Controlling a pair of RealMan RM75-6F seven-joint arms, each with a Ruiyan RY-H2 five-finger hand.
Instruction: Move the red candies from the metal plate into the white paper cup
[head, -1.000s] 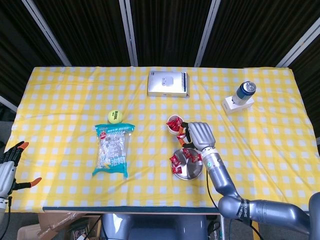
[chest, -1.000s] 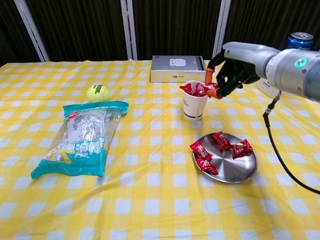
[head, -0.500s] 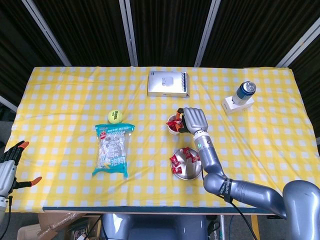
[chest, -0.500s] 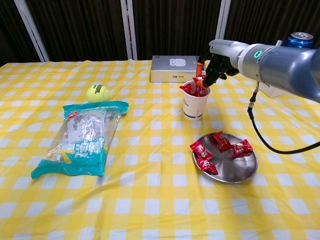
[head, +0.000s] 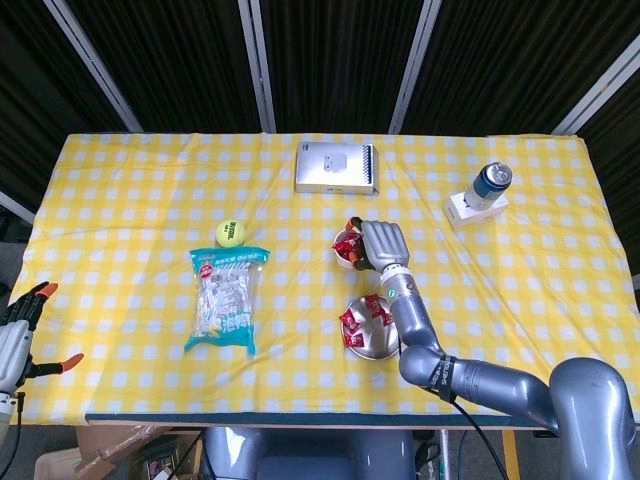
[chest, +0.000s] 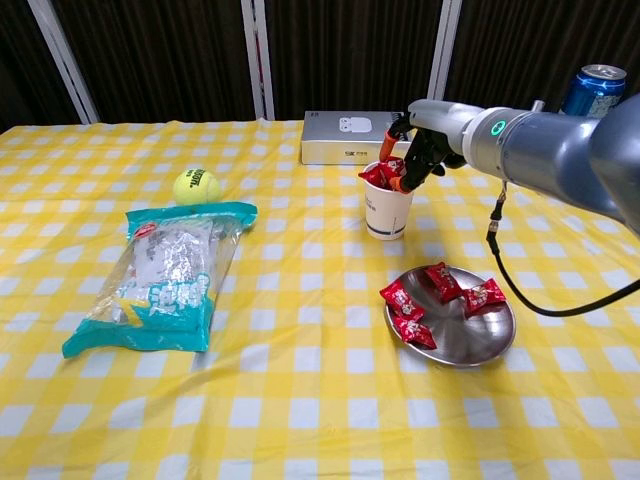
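Right hand (chest: 418, 152) sits over the white paper cup (chest: 387, 212), fingers curled on a red candy (chest: 377, 176) at the rim — left hand (head: 18, 330) open, empty.

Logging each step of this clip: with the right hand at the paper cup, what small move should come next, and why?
Probably let go and lift the right hand clear: its fingers sit over the white paper cup with a red candy at the rim, while four more candies wait on the metal plate.

Table (chest: 300, 420) w/ cup (chest: 387, 212), plate (chest: 470, 340), ball (chest: 196, 186)
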